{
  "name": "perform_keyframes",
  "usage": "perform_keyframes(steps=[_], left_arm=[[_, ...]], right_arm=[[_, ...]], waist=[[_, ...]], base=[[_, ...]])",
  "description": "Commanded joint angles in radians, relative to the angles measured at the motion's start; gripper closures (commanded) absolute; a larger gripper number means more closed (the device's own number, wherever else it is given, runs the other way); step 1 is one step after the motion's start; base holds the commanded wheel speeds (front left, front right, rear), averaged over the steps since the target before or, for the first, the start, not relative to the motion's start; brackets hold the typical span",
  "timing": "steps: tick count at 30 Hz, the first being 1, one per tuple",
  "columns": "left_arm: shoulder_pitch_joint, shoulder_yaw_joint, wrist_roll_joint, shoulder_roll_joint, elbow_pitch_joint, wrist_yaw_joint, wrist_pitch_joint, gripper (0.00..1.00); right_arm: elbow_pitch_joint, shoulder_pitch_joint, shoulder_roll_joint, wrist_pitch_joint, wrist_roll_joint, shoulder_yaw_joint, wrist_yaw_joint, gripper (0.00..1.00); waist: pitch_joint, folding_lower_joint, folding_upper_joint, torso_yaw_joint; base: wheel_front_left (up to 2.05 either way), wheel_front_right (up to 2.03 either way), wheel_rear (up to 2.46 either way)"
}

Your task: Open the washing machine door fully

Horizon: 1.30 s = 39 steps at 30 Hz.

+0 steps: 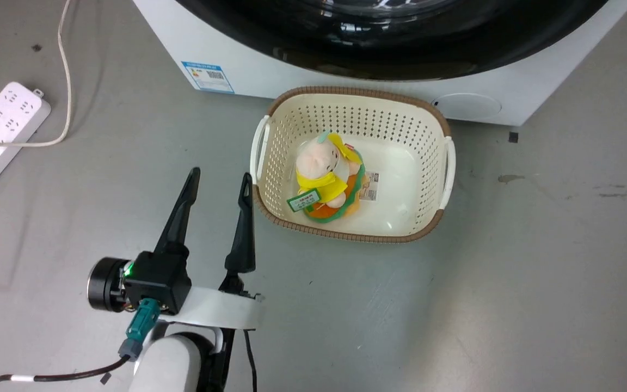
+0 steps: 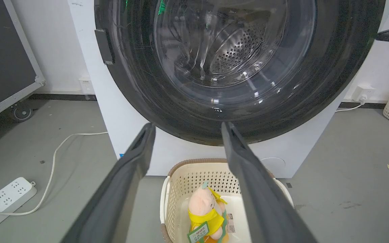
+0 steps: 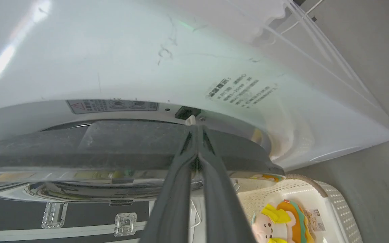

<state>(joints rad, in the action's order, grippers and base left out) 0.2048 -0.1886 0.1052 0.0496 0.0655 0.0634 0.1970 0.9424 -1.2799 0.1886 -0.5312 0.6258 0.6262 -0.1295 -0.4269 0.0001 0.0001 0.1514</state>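
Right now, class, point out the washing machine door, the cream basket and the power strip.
washing machine door (image 2: 235, 50), left wrist view, on its clear glass window.
basket (image 1: 379, 117), head view, on its perforated back wall.
power strip (image 1: 3, 130), head view, on its white top face.

A cream perforated plastic basket (image 1: 379, 117) blocks the grey floor (image 1: 553, 261) just under the glossy black round door (image 1: 400, 51), a white power strip (image 1: 3, 130) lies left, the right side open.
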Motion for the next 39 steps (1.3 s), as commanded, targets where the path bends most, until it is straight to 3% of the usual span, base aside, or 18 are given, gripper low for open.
perform_keyframes(steps=[1, 11, 24, 31, 39], left_arm=[[0.021, -0.009, 0.006, 0.001, 0.008, 0.008, 0.013, 0.00], [0.048, -0.034, 0.020, 0.001, 0.011, 0.020, 0.034, 0.00], [0.075, -0.054, 0.033, 0.001, 0.014, 0.032, 0.061, 0.00], [0.052, -0.052, 0.027, 0.001, -0.001, 0.025, 0.065, 0.00], [-0.018, -0.057, 0.023, 0.001, -0.030, 0.013, 0.065, 0.00]], right_arm=[[0.034, -0.053, 0.013, -0.016, 0.012, 0.019, -0.001, 1.00], [0.186, -0.201, 0.042, -0.134, 0.050, 0.108, -0.001, 1.00], [0.328, -0.264, 0.075, -0.279, 0.063, 0.195, -0.001, 1.00], [0.348, -0.166, 0.060, -0.330, 0.070, 0.215, -0.001, 1.00], [0.296, 0.027, -0.014, -0.386, 0.091, 0.199, -0.001, 1.00]], waist=[[-0.010, -0.0001, -0.0001, 0.005], [-0.056, -0.0001, -0.0001, 0.024], [-0.072, -0.0001, -0.0001, 0.039], [0.003, -0.0001, -0.0001, 0.033], [0.136, -0.0001, -0.0001, 0.020]], base=[[0.00, 0.00, 0.00], [0.00, 0.00, 0.00], [0.00, 0.00, 0.00], [0.00, 0.00, 0.00], [0.00, 0.00, 0.00]])
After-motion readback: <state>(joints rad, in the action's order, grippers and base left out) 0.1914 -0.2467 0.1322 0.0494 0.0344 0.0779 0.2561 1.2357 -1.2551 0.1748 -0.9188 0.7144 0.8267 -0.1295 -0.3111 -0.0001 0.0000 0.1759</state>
